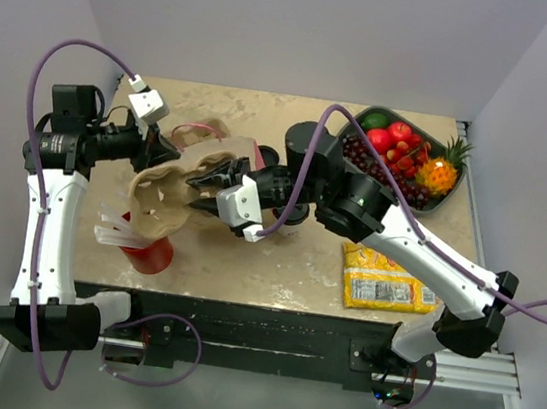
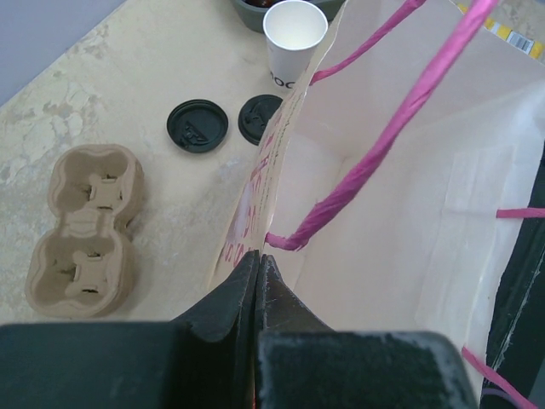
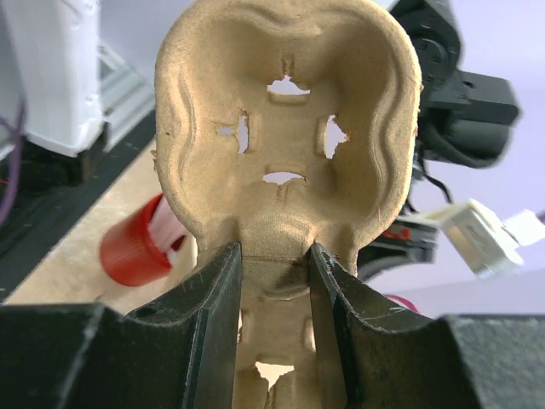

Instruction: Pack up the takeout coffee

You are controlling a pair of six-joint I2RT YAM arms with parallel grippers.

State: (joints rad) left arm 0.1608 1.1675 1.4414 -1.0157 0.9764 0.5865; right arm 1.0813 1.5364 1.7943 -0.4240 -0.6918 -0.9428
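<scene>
**Both hands gripping: bag rim on the left, cup carrier on the right**

Pinched tight, the left hand (image 2: 258, 258) has its fingers closed flat on the rim of a white paper bag (image 2: 409, 221). The bag's pink handles (image 2: 383, 145) loop over the open mouth. The right hand (image 3: 272, 251) clamps the narrow waist of a pulp cup carrier (image 3: 204, 85), lifted off the tabletop (image 2: 128, 68).

The left wrist view shows a second carrier (image 2: 68, 221) lying flat, two black lids (image 2: 197, 126) and an unlidded white paper cup (image 2: 294, 38) beyond them. The right wrist view adds a red cup (image 3: 128, 251) holding white straws. The overhead view adds a yellow snack packet (image 1: 385, 280).

The takeout coffee, lid on, can be made out only in part, below the right arm in the overhead view.

Red print on the bag's outside and dark lettering on the open cup are both too cut off to read.
</scene>
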